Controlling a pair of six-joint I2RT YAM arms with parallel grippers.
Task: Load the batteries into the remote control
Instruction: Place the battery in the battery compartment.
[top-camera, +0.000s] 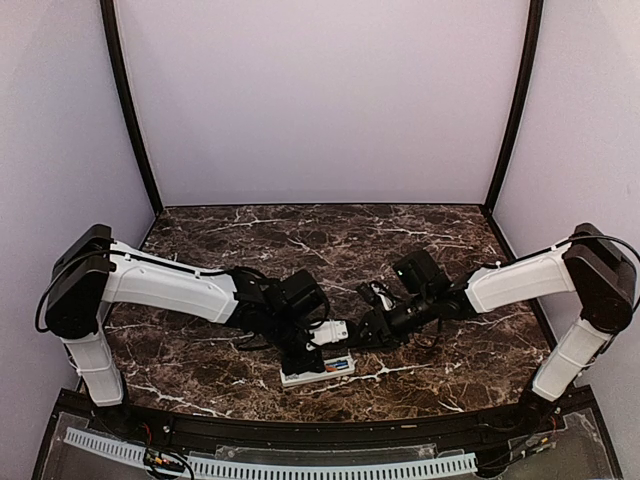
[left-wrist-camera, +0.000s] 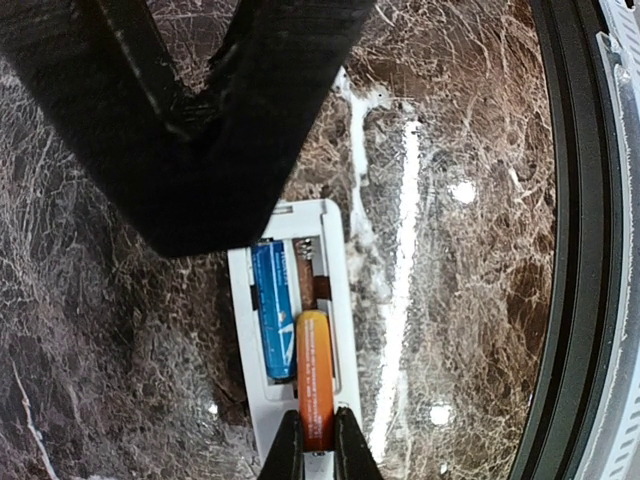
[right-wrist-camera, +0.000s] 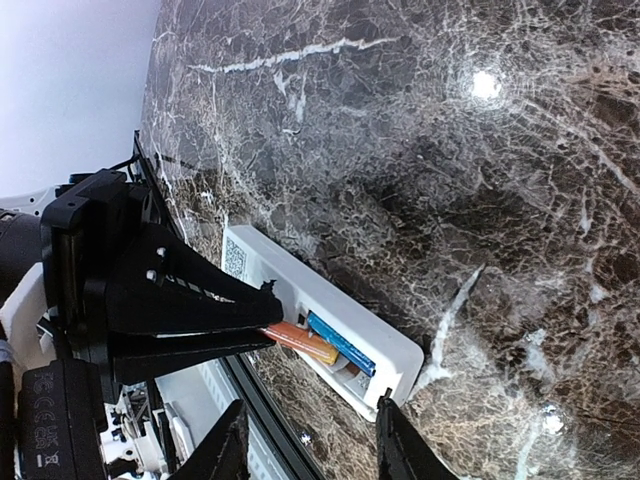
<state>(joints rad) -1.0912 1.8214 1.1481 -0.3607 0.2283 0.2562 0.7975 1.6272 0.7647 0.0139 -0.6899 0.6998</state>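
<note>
Marble-look table (top-camera: 250, 240), top view: white remote (top-camera: 298, 378) lies lower centre, near the front edge. Left gripper (top-camera: 318, 358) is down on it from the left; right gripper (top-camera: 365, 335) is just beside its right end.

Left wrist view: remote is back side up, lower centre. Blue battery (left-wrist-camera: 272, 305) sits in the recess. Orange battery (left-wrist-camera: 314, 375) lies alongside, sticking out past the recess end, w/ left fingertips clenched on that end.

Right wrist view: right jaws stand apart, nothing btwn them. One fingertip (right-wrist-camera: 395, 440) is just below the remote's end; contact can't tell.

Left tool (left-wrist-camera: 319, 450) over remote control (left-wrist-camera: 332, 224)
</note>
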